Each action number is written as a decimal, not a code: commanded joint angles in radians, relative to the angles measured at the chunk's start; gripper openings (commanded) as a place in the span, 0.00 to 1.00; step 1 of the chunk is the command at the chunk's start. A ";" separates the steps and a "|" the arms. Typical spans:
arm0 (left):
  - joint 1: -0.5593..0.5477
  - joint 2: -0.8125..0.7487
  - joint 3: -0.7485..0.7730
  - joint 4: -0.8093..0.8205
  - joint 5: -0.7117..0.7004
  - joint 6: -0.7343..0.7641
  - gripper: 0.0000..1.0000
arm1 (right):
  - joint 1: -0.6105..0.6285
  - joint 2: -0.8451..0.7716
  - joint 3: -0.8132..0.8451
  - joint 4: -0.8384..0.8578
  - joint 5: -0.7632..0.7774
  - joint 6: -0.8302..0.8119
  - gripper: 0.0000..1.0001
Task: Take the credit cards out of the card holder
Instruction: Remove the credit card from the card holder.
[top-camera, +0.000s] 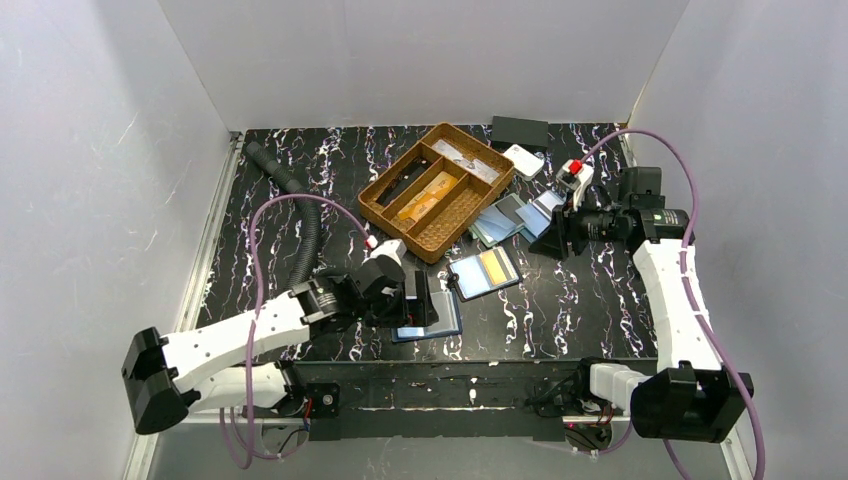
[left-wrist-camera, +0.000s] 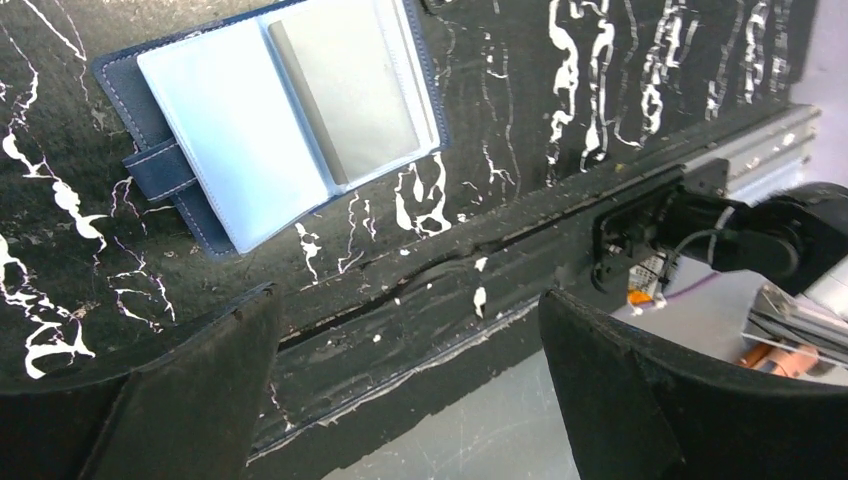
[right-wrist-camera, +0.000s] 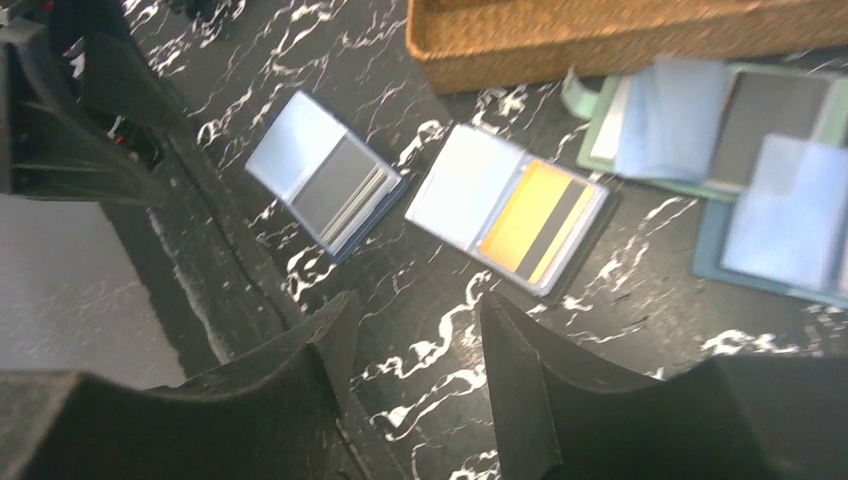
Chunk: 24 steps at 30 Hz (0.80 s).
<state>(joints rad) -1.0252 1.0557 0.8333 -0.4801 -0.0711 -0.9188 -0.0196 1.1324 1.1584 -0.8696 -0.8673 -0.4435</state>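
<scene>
Two tools stand empty: the left tool (left-wrist-camera: 405, 295) hangs with its jaws spread wide above a navy holder (left-wrist-camera: 250, 110) near the counter's (top-camera: 560, 300) near edge. The right tool (right-wrist-camera: 415, 300) has its jaws partly parted, with nothing between them, well back from the work. One yellow-orange credit card (right-wrist-camera: 530, 220) shows, tucked in the right page of an open card holder (right-wrist-camera: 465, 185) lying flat between the two arms, just in front of the woven tray (right-wrist-camera: 600, 35).

The likeliest trouble is the sleeve. The card sits flush under clear film, so a pinch may catch film and card together and lift the whole holder, which looks light and would slide or fold shut unless the other tool pins it. Glossy plastic on a smooth counter gives little purchase, and a glancing finger could skate the holder toward the tray. The navy holder lies close to the counter's edge, where a nudge might send it over.

The card is thin, rigid and shiny, crossed by a dark stripe. The sleeves are pale, translucent and floppy. The navy cover has stitched edges and a strap tab. The counter is black with white marble veining. The tray is coarse brown weave, split into compartments, and more pale blue holders (right-wrist-camera: 740, 150) lie heaped beside it.
</scene>
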 joint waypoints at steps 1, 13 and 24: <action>-0.071 0.077 0.015 -0.017 -0.161 -0.113 0.97 | -0.005 0.027 -0.053 -0.100 -0.057 -0.071 0.57; -0.181 0.497 0.322 -0.238 -0.333 -0.235 0.88 | -0.005 0.024 -0.128 0.037 -0.100 -0.028 0.59; -0.104 0.663 0.342 -0.143 -0.320 -0.131 0.57 | -0.005 0.032 -0.363 0.303 -0.222 -0.063 0.59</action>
<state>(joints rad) -1.1522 1.6951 1.1709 -0.6292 -0.3698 -1.0813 -0.0196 1.2362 0.8333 -0.6781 -1.0668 -0.5205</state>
